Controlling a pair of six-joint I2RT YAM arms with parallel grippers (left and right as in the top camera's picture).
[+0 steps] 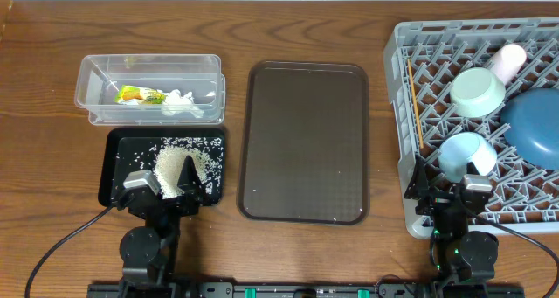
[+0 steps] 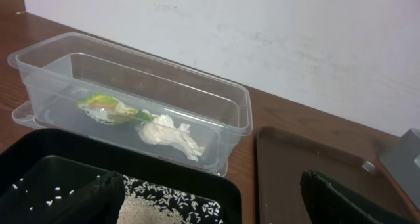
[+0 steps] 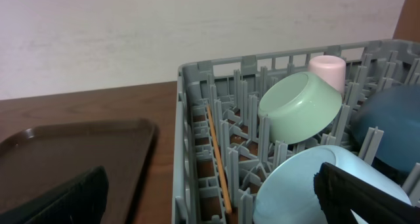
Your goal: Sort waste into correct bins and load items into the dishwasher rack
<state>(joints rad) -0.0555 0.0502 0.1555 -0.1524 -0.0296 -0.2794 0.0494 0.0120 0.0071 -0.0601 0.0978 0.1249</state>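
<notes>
At the far left of the wooden surface stands the clear tub, and inside it lie the yellow-green snack wrapper and, just to its right, the crumpled white tissue; the print on the wrapper is too small for me to read. Directly in front of the tub sits the black tray, with the white rice grains heaped in its right half and some loose grains scattered near its far edge. My left pincer hangs over the near edge of this tray. Its two dark fingers stand wide apart and hold nothing. In the middle lies the brown serving tray, bare, with no label that I can see. To the right is the grey dishwasher rack. The thin wooden stick lies along its left side between the pegs. Next to it the first mint bowl leans on its side, and the second mint bowl is nearer to me. The pink cup stands mouth down behind the first bowl, and the dark blue dish leans at the right edge. My right pincer hangs at the near edge of the rack, just in front of the second bowl, fully spread and grasping nothing.
</notes>
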